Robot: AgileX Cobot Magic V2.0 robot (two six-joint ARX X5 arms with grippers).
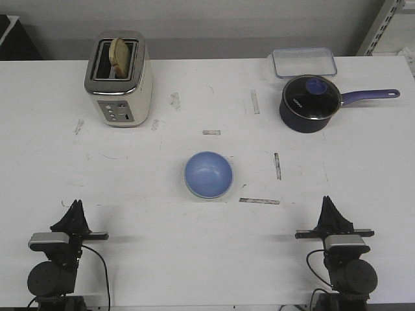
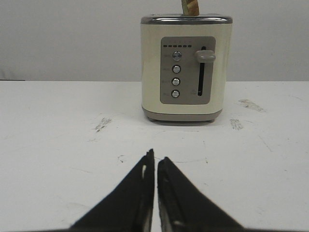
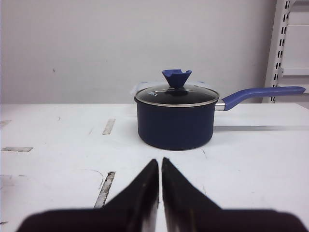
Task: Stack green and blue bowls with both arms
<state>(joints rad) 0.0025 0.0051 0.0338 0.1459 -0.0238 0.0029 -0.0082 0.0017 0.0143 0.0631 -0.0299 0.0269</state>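
Blue bowl (image 1: 208, 175) sits mid-bench (image 1: 162, 227), a green rim under it, seen only from the front. Our left claw (image 2: 155, 162) faces the toaster (image 2: 186, 67), our right claw (image 3: 160, 166) the saucepan (image 3: 176, 121); both pinched together, empty.

Both arms are basically all black, chunky round joints at the base with a grey block on each wrist. The left gripper (image 1: 76, 206) and right gripper (image 1: 328, 202) are pointy black wedges with matte fingers, and loose black cables loop off beside each base
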